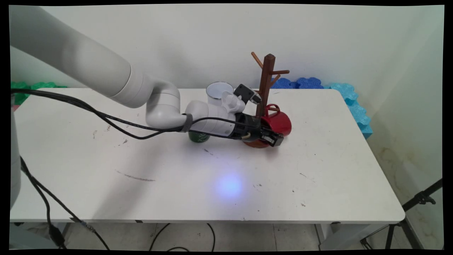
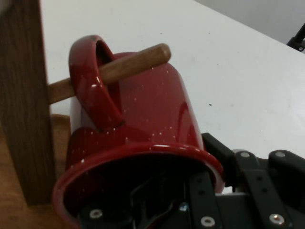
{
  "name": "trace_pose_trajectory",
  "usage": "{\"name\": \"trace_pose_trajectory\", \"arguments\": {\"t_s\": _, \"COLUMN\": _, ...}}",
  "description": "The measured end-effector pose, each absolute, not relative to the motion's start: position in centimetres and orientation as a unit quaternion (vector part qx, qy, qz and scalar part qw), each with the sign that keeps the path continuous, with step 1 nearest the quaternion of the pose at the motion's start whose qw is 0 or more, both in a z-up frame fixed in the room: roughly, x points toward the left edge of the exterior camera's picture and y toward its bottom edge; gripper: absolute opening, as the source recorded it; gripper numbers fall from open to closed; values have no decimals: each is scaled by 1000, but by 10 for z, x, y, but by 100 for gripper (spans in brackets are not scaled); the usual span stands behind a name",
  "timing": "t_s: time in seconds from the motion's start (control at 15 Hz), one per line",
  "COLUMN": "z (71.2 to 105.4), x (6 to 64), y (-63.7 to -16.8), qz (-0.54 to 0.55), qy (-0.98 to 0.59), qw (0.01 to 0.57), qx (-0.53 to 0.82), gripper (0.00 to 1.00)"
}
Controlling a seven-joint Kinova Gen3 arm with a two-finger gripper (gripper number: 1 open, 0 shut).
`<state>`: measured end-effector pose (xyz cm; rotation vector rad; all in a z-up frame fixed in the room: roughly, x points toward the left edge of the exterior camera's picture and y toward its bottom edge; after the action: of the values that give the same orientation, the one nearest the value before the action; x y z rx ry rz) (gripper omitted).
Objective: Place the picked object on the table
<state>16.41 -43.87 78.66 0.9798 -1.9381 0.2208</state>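
Note:
A glossy red mug (image 1: pixel 279 122) hangs tilted by its handle on a low peg (image 2: pixel 133 64) of the brown wooden mug tree (image 1: pixel 266 81), just above the tree's round base (image 1: pixel 256 143). My gripper (image 1: pixel 274 138) reaches in from the left and is shut on the red mug (image 2: pixel 152 109) at its rim, one finger inside the opening and the other against the outer wall. In the hand view the tree's post (image 2: pixel 24 95) stands close on the left of my gripper (image 2: pixel 209 167). The tree's upper pegs are bare.
A white mug (image 1: pixel 217 92) stands behind my wrist. A green can (image 1: pixel 198 137) sits partly hidden under the forearm. Blue foam pieces (image 1: pixel 350 99) line the table's far right edge and green foam (image 1: pixel 32 86) the far left. A tripod (image 1: pixel 417 202) stands off the right side.

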Motion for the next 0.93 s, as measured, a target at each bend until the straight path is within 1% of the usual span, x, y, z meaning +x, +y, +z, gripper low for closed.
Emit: {"name": "trace_pose_trajectory", "arguments": {"t_s": 0.93, "z": 814, "x": 155, "y": -420, "qz": 86, "qy": -789, "qw": 481, "qx": 373, "gripper": 0}}
